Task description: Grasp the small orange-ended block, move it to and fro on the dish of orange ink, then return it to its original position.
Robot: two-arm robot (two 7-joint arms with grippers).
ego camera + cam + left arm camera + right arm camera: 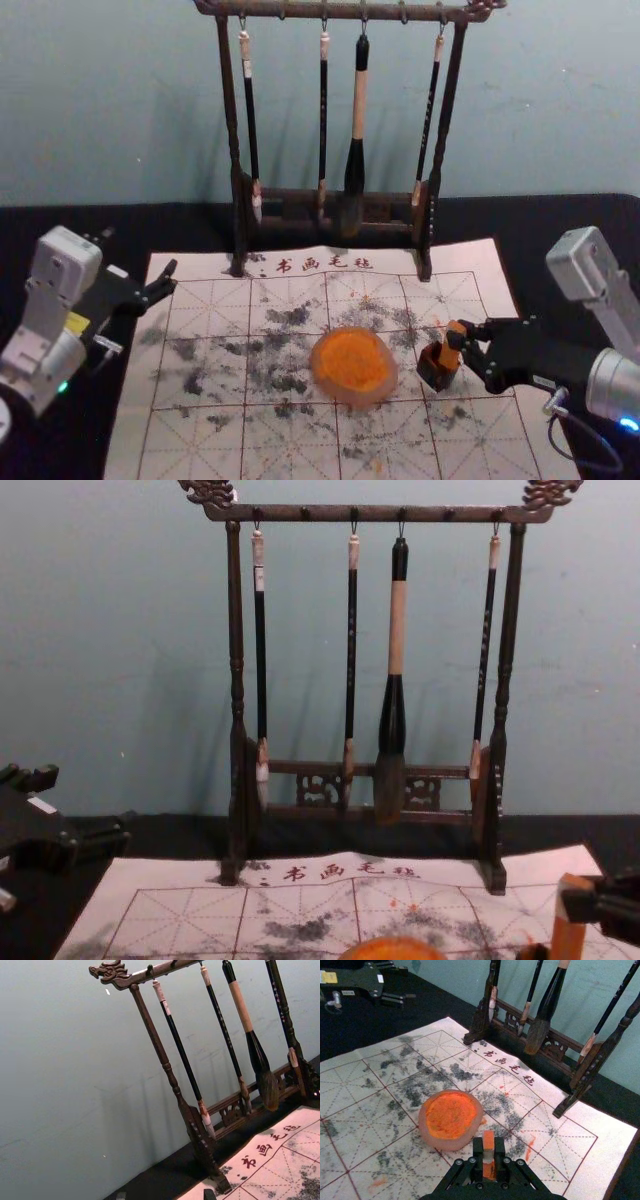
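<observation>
Beside 1 dish (447, 1144), right gripper (459, 342) clasps block (488, 1142); left gripper (140, 252) hangs leftward.

From the head, we look forward and down over the black worktop (575, 220), the white grid-lined sheet (200, 445), the round pale dish of orange ink (352, 362) and the dark carved wooden brush rack (340, 12). From the chest, we look lower and flatter, facing the rack squarely, the dish cut by the bottom edge. From the left wrist, we face the pale blue-green wall (60, 1035) and the rack aslant. From the right wrist, we look down close over the dish, obliquely toward the rack. All four share the rack's lower rail and some sheet.
</observation>
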